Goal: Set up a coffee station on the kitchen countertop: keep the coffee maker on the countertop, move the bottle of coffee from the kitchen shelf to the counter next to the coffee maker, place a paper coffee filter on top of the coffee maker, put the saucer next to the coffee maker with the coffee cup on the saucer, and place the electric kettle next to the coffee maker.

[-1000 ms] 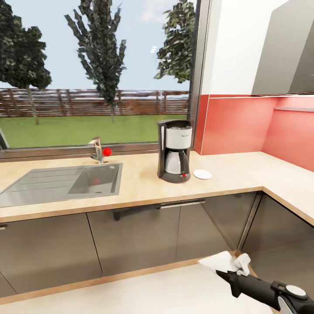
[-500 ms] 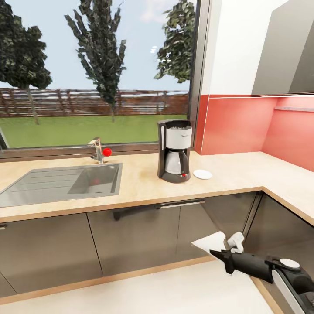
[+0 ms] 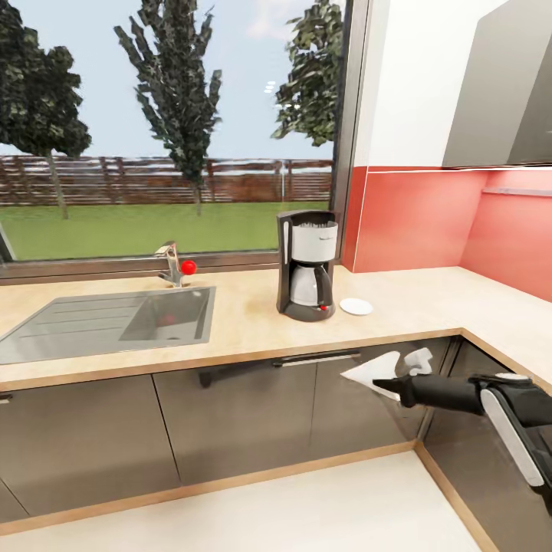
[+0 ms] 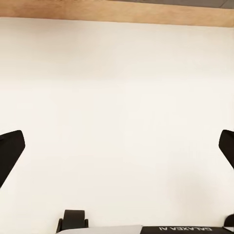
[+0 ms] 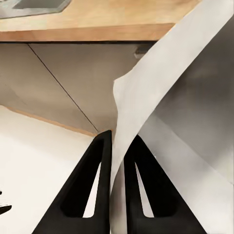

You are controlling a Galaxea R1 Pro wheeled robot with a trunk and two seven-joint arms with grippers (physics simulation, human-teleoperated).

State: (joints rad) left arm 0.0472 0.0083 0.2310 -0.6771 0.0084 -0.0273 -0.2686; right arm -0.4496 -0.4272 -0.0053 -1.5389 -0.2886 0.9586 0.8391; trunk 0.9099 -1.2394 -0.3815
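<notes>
The right gripper (image 3: 383,382) is nearly closed, its two black fingers (image 5: 100,185) pressed onto the filter (image 3: 374,369) with only the thin paper between them. In the right wrist view the filter (image 5: 165,92) rises out of the narrow gap between the fingers and spreads into a wide white sheet, one edge curling over. In the head view the right arm reaches in from the right, roughly level, with the gripper pointing left. The filter is held in the air in front of the dark cabinet doors (image 3: 230,422), just below the front edge of the countertop (image 3: 245,330) and touching neither. It reads as a white triangle, its long axis running from a point at lower left to the wider end at upper right.

The coffee maker (image 3: 308,264) stands upright on the countertop, above and left of the filter and well apart from it. The saucer (image 3: 356,307) lies flat just to its right. The sink (image 3: 100,322) is set into the countertop further left.

In the left wrist view the left gripper (image 4: 117,151) is spread wide over the pale floor (image 4: 117,87), its dark fingertips at opposite edges with nothing between them.
</notes>
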